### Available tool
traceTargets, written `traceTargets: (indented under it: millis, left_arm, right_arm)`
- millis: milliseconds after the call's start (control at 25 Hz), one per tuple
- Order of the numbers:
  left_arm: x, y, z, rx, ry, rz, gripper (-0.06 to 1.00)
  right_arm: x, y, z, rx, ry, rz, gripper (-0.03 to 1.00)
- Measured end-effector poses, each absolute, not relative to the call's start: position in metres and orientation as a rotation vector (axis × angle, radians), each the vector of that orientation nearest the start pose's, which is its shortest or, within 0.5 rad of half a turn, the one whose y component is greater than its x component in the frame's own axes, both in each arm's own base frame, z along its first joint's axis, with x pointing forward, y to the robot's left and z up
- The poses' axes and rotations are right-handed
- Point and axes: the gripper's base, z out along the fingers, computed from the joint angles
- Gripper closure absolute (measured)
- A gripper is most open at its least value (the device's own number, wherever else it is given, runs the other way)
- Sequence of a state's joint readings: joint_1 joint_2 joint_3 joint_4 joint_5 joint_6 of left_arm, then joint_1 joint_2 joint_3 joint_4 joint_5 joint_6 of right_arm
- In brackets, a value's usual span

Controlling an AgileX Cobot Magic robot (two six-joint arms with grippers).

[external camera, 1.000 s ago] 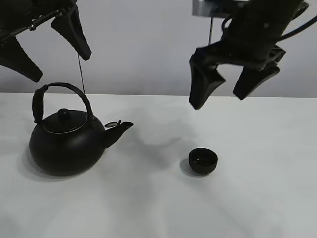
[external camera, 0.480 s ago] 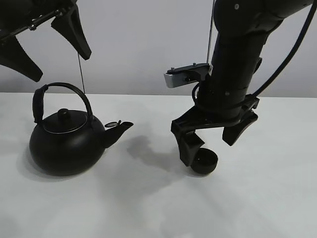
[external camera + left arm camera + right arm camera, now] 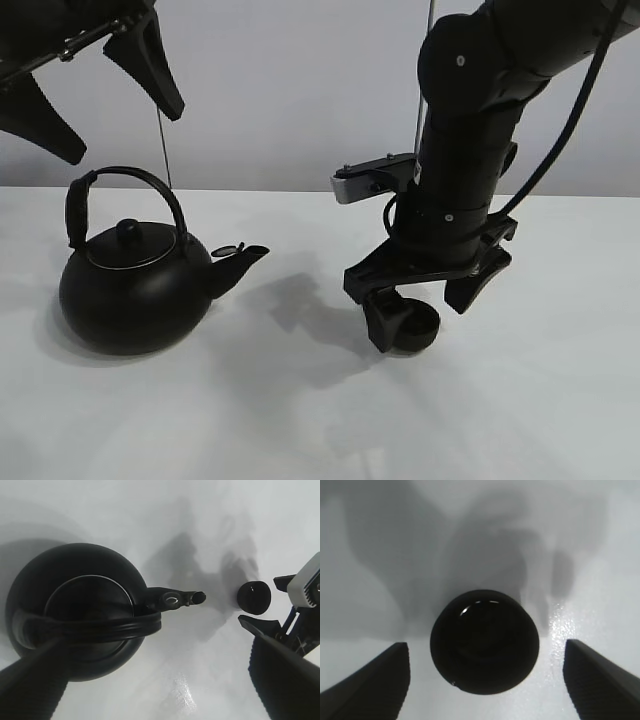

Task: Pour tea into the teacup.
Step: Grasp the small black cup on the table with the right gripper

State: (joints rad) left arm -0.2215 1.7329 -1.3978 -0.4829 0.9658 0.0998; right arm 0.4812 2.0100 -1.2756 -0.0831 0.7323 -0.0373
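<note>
Plenty of bare table (image 3: 300,420) around the teacup (image 3: 420,327), kettle (image 3: 135,290) well apart, spout toward it. Stands upright, mouth up, round, no long axis. Reaches steeply down with the right gripper (image 3: 424,312), jaws open astride the cup, not touching. Hangs high above the kettle with the left gripper (image 3: 120,130), jaws spread wide.

The fingers (image 3: 375,685) of my right gripper (image 3: 420,320) look like matt black plastic; between them the teacup (image 3: 484,641) is dull black, faintly glossy inside. The table (image 3: 300,430) under it is smooth white with bright glare. Below my left gripper (image 3: 122,133), the kettle (image 3: 135,290) shows a satin black sheen.
</note>
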Motion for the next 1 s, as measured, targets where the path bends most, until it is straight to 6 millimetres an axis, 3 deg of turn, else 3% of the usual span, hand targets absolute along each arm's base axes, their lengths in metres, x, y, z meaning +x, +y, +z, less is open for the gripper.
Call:
traceTargets:
  millis: [360, 1000]
  left_arm:
    - [0.3494, -0.1144, 0.2783, 0.158, 2.742, -0.651, 0.25]
    - [0.3494, -0.1144, 0.2783, 0.158, 2.742, -0.651, 0.25]
  right_arm:
    - [0.3456, 0.1749, 0.1339, -0.820, 2.824, -0.022, 0.56]
    - [0.3459, 0.1764, 0.1356, -0.794, 2.836, -0.002, 0.56]
